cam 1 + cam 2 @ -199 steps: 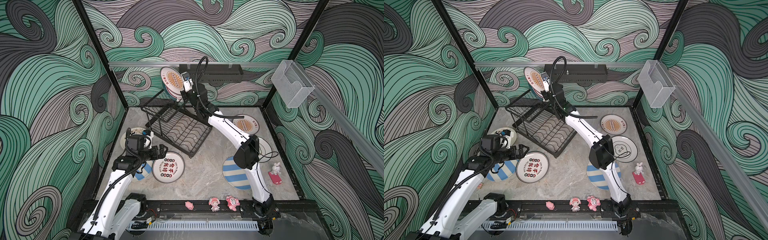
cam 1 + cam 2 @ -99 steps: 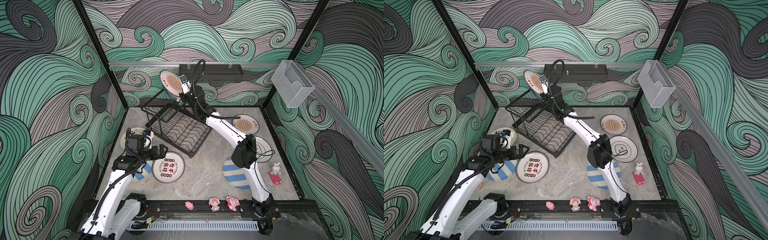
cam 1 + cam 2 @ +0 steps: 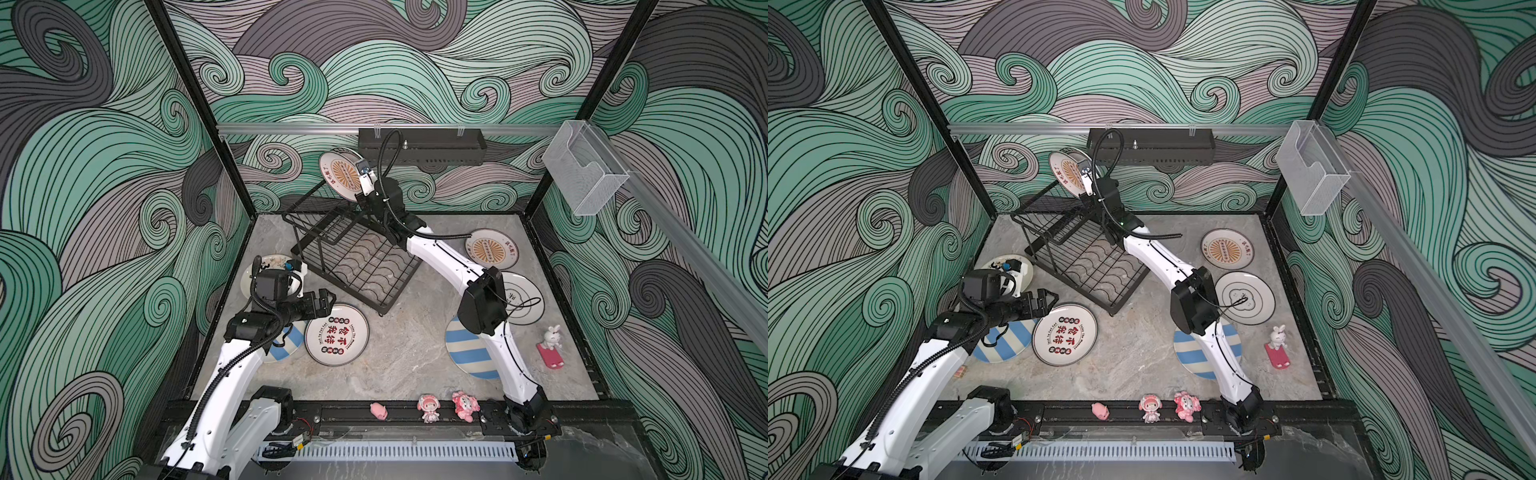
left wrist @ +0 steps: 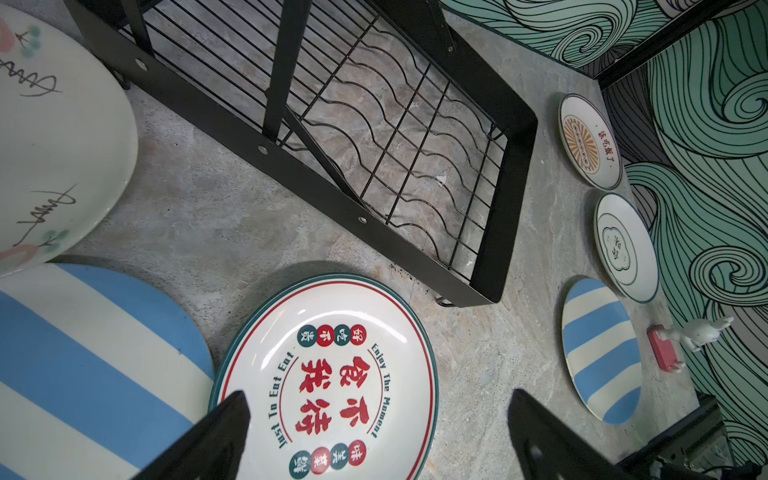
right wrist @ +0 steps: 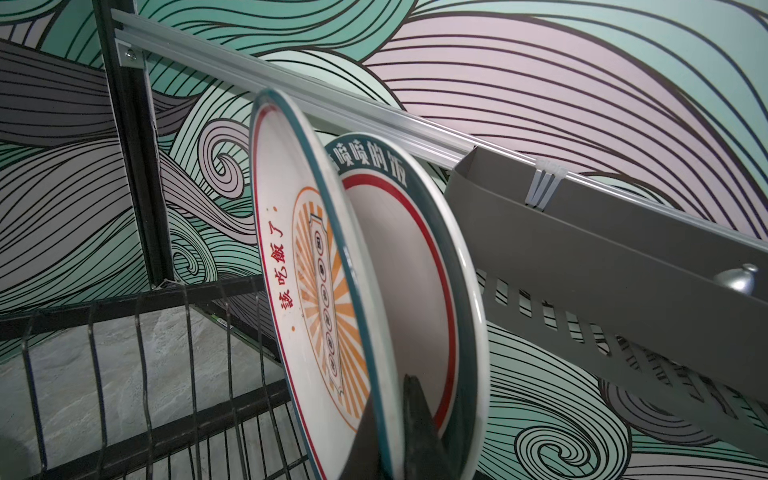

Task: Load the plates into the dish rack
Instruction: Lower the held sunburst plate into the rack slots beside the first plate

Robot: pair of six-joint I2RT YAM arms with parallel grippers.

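Eight plates [image 3: 336, 334] are counted; one dish rack [image 3: 353, 266] is noted. Three pink figurines [image 3: 429, 408], one white rabbit [image 3: 552, 336], one black shelf [image 3: 422, 143] and one clear box [image 3: 582, 174] are recorded.

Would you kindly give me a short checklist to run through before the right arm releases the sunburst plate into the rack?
1. Grip: right gripper is shut on the rim of the sunburst plate: ok.
2. Plate stands on edge, near upright: ok.
3. Lower edge seated between the wires of the dish rack: cannot tell, hidden behind the gripper.
4. Gap to the teal-banded plate standing behind it: cannot tell.
5. Left gripper is open over the red-character plate, away from the upper tier: ok.
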